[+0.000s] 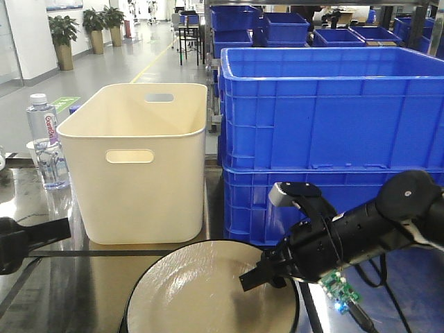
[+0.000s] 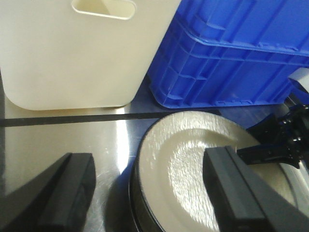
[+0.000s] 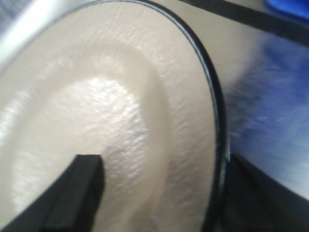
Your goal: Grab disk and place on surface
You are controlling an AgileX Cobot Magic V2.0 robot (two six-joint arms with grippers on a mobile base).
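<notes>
The disk (image 1: 201,291), a cream plate with a dark rim, is at the bottom centre of the front view, tilted and raised off the glossy table (image 1: 83,291), its top edge overlapping a black tape line (image 1: 104,252) that runs across the frame. The right pincer (image 1: 267,277) reaches in from the right side of that view and sits at the plate's right edge; in the right wrist view 1 finger (image 3: 77,193) rests over the plate's inner face at the lower left while the other stands outside the rim at the lower right, so the jaws straddle the edge at a moderate gap, and whether they press on it cannot be told. The left pincer (image 2: 149,193) hangs wide, its 2 dark fingers (image 2: 63,193) at the bottom of the left wrist view, 1 over bare table and 1 over the plate, holding nothing. Behind the tape line a cream bin (image 1: 142,163) stands in the centre left of the front view, with stacked blue crates (image 1: 326,139) just beside it on the right. A clear water bottle (image 1: 47,142) stands at the left edge.
</notes>
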